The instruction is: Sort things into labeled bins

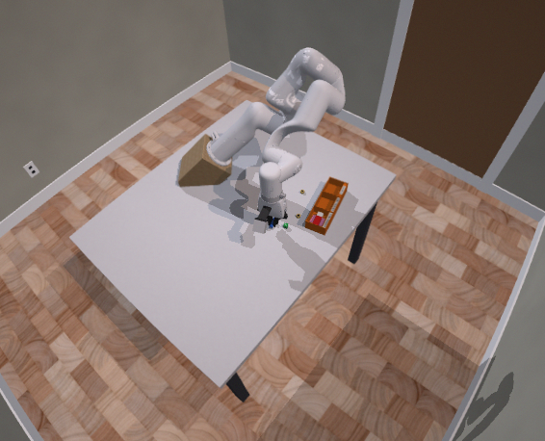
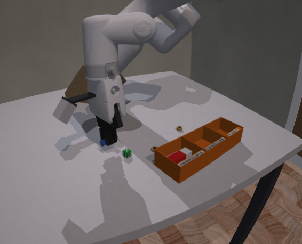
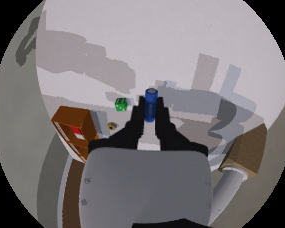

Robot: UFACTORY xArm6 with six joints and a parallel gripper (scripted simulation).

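Note:
My gripper (image 1: 274,222) (image 2: 109,141) (image 3: 150,101) is shut on a blue battery (image 1: 272,224) (image 2: 102,143) (image 3: 150,111), low over the table. A green die (image 1: 285,225) (image 2: 127,153) (image 3: 121,104) lies beside it. Two brass-coloured nuts lie apart: one (image 1: 302,192) (image 2: 179,128) farther back, one (image 1: 298,216) (image 2: 153,148) (image 3: 112,126) by the bins. The joined orange bins (image 1: 315,229) (image 2: 165,168) (image 3: 74,114) are labelled STATIONERY, BATTERIES and, less clearly, GAMES. A red and white thing (image 1: 318,220) (image 2: 176,157) (image 3: 77,131) lies in STATIONERY; its underside is hidden.
A brown wedge-shaped block (image 1: 200,166) (image 2: 77,86) (image 3: 250,150) stands near the arm's base. A light grey block (image 1: 260,225) (image 2: 64,111) on a black bracket sticks out from the gripper's side. The bins stand near a table edge.

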